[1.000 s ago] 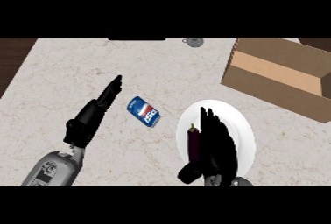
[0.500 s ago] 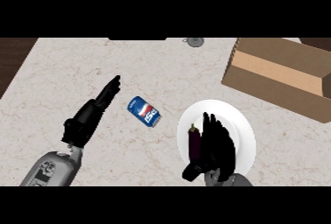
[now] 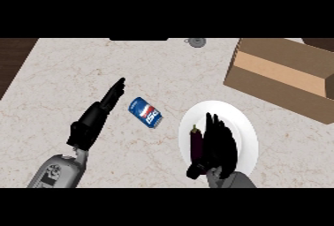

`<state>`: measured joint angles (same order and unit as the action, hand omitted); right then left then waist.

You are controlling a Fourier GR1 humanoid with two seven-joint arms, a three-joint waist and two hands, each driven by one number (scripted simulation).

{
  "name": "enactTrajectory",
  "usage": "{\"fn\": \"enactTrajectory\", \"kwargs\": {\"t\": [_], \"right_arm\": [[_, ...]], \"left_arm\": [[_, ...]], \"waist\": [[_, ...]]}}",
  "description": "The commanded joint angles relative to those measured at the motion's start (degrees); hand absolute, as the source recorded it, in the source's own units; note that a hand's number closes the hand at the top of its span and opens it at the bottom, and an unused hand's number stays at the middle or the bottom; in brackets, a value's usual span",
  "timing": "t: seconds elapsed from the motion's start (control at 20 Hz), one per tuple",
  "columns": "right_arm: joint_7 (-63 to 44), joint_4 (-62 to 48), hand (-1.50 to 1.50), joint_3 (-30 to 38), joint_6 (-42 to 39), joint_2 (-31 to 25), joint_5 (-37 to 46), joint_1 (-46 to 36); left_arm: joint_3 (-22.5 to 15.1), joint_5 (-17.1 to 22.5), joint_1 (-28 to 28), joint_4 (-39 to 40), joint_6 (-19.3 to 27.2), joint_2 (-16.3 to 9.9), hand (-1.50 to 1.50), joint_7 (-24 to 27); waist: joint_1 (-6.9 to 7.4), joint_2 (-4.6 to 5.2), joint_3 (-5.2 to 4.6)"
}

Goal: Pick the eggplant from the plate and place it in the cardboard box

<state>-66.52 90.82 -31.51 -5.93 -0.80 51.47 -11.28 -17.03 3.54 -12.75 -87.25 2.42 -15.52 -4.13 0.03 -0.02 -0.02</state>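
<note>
A dark purple eggplant [image 3: 194,142] lies on a white plate [image 3: 244,132] at the lower right of the counter. My right hand [image 3: 218,148] is over the plate with fingers stretched along the eggplant's right side and the thumb low at its near end; much of the eggplant is hidden by the hand. The open cardboard box [image 3: 287,73] stands at the upper right, beyond the plate. My left hand [image 3: 98,117] rests open at the left, fingers pointing up and right, holding nothing.
A blue soda can [image 3: 145,112] lies on its side between my left hand and the plate. A small round grey fitting [image 3: 194,42] sits at the counter's back edge. Dark wood shows at the far left edge [image 3: 13,62].
My right hand has slid a little down and settled lower over the eggplant, covering more of it. The left hand has shifted slightly right; the can and box have not moved.
</note>
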Motion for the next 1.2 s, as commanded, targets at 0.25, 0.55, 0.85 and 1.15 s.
{"fn": "enactTrajectory", "kwargs": {"t": [0.25,0.55,0.85,1.15], "right_arm": [[-10.47,-3.42,-1.50,-0.78,0.09,0.76,-4.08,-2.82],[-8.69,-10.07,-1.50,-2.51,4.31,0.77,-5.33,-2.51],[-7.54,-10.72,-1.50,-0.50,2.01,0.77,-5.70,-2.60],[-3.83,-16.75,-1.50,0.12,4.82,0.77,-2.33,-0.73]], "left_arm": [[2.41,-0.65,-2.01,0.69,-2.21,0.51,0.00,-1.50],[1.70,-2.06,1.79,1.26,-2.80,1.76,0.00,2.64],[4.66,-2.32,-1.48,1.35,-3.81,1.78,0.00,0.73],[4.51,-3.51,-2.58,3.38,-4.06,3.42,0.00,0.01]], "waist": [[0.09,0.06,0.01],[0.50,0.09,0.01],[0.20,0.05,0.02],[-0.21,0.15,0.01]]}}
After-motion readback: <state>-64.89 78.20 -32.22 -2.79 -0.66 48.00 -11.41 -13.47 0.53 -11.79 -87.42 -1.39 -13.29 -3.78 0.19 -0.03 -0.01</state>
